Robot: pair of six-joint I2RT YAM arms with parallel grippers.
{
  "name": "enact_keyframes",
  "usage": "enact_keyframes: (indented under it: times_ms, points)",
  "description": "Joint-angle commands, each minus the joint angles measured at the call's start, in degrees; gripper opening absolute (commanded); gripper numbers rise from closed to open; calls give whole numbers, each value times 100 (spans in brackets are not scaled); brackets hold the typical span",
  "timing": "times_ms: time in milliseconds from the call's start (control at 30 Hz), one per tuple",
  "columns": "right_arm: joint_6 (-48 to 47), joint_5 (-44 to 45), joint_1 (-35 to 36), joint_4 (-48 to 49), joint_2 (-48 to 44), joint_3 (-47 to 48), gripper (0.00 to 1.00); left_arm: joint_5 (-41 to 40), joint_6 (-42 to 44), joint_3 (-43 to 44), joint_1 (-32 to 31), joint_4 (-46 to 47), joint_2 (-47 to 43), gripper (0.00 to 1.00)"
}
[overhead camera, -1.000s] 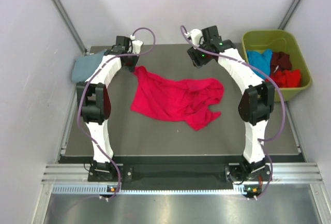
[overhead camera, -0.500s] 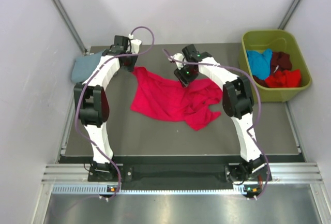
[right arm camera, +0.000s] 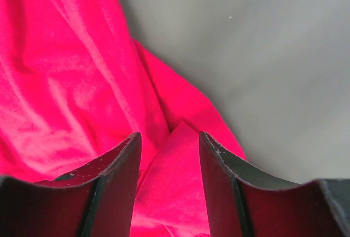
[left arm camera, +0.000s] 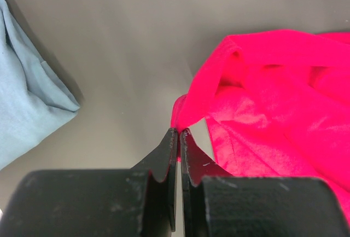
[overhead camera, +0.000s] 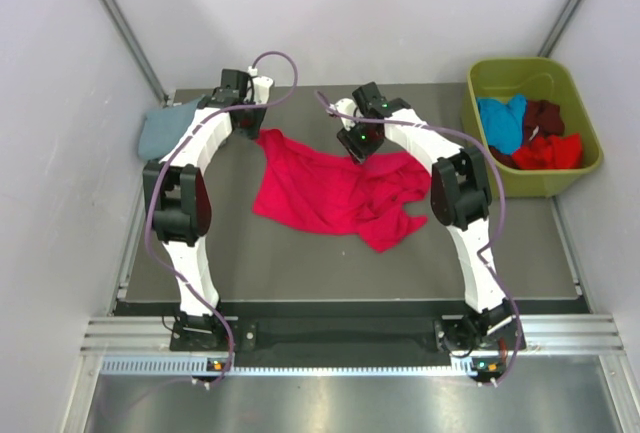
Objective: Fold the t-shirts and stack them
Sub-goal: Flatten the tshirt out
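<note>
Right gripper [overhead camera: 357, 145] swung in from the far edge, jaws apart over the crumpled crimson-red cotton t-shirt [overhead camera: 325, 191] in the middle of the dark table [overhead camera: 300, 263]; left gripper [left arm camera: 179, 132] is clenched on its far-left corner. You have one blue-grey t-shirt [overhead camera: 160, 131], apparently folded, at the far-left corner; more wait in the olive-green plastic bin [overhead camera: 520, 64].

Can't read anything here tbh, no text, logo or numbers on the crimson-red cotton t-shirt [overhead camera: 325, 191] or the olive-green plastic bin [overhead camera: 530, 63].
</note>
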Motion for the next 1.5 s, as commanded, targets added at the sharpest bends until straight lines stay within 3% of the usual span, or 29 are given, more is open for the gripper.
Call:
enact_keyframes:
  times_ms: [0,733,1067,1467]
  points:
    - [65,119,-11,146,51,206,47,50,-71,-20,32,103,-311,0]
    - [30,488,-81,321,227,180,31,41,-115,-64,32,94,-347,0]
    - [30,690,-99,418,166,188,3,68,-132,-20,32,94,-311,0]
    - [153,1244,-344,655,-370,302,0,85,-132,-38,32,129,-338,0]
